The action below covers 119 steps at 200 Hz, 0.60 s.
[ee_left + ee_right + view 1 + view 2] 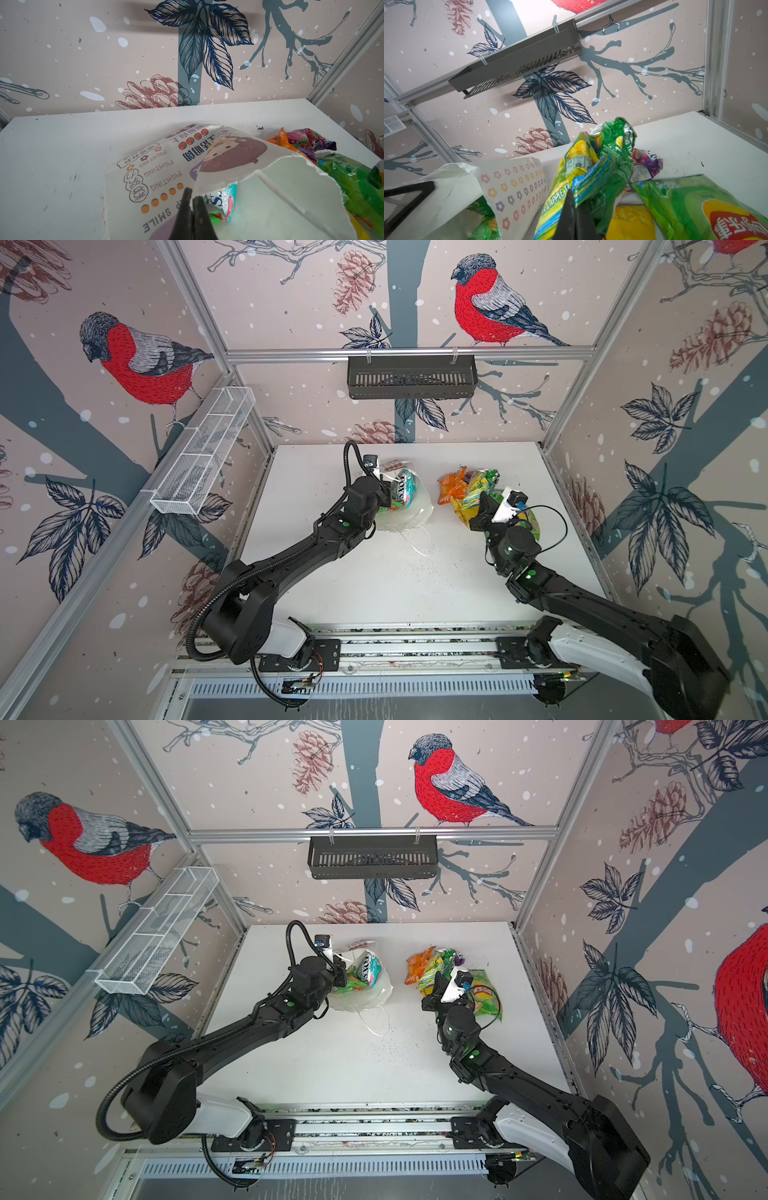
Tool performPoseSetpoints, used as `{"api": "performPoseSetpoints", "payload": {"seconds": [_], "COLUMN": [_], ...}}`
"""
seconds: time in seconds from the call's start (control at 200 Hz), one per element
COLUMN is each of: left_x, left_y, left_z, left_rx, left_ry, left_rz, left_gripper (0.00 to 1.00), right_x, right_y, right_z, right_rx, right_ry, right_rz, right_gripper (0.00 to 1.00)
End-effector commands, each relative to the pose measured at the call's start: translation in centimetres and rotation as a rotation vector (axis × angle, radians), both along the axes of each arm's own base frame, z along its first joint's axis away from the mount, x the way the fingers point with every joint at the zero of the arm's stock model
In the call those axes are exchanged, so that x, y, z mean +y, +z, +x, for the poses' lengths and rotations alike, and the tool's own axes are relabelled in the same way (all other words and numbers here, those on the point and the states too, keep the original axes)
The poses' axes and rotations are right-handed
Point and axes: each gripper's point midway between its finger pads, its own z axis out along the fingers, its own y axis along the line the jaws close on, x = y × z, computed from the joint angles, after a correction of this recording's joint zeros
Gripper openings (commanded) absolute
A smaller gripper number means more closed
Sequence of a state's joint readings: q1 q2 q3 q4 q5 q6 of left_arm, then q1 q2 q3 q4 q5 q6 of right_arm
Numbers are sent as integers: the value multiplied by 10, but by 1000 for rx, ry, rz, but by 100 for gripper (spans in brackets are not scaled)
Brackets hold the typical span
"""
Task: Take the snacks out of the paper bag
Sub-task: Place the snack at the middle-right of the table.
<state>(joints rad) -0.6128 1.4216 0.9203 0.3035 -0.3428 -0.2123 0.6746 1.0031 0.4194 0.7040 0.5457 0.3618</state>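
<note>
The white paper gift bag (143, 178) bears orange and red dots, pink, orange and purple flowers and a brown-haired cartoon girl; the crinkly foil multi-pack (591, 172) is green-yellow with a blue band, the glossy chip bag (685, 199) green with a red-and-yellow logo.

"FIGHTING", thrice, and "SMILE" are printed on the paper bag (158, 172) at the left pincer (192, 195). "APPLE TE" is read on the green-yellow multi-pack (591, 176) in the right pincer (576, 202); Chinese characters are borne by the chip bag (691, 199) beside it.
</note>
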Motion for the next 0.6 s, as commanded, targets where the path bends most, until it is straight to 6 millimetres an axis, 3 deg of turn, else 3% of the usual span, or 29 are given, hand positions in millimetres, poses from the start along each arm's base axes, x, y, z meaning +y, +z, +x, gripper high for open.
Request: {"api": "performPoseSetpoints", "payload": {"seconds": [0.0,0.3,0.59], "left_x": [2,0,-1], "left_y": [-1,0,-4], "left_z": [0,-1,-2], "left_rx": [6,7,12], "left_ry": [12,-1,-6], "left_rz": [-7,-14,-8], "left_gripper": [0,0,0], "right_x": [-2,-12,-35], "right_y": [-9,-37,-69], "right_z": [7,30,57], "right_rx": [48,176,282], "right_ry": [17,31,-67], "right_rz": [51,34,12], "right_gripper": [0,0,0]}}
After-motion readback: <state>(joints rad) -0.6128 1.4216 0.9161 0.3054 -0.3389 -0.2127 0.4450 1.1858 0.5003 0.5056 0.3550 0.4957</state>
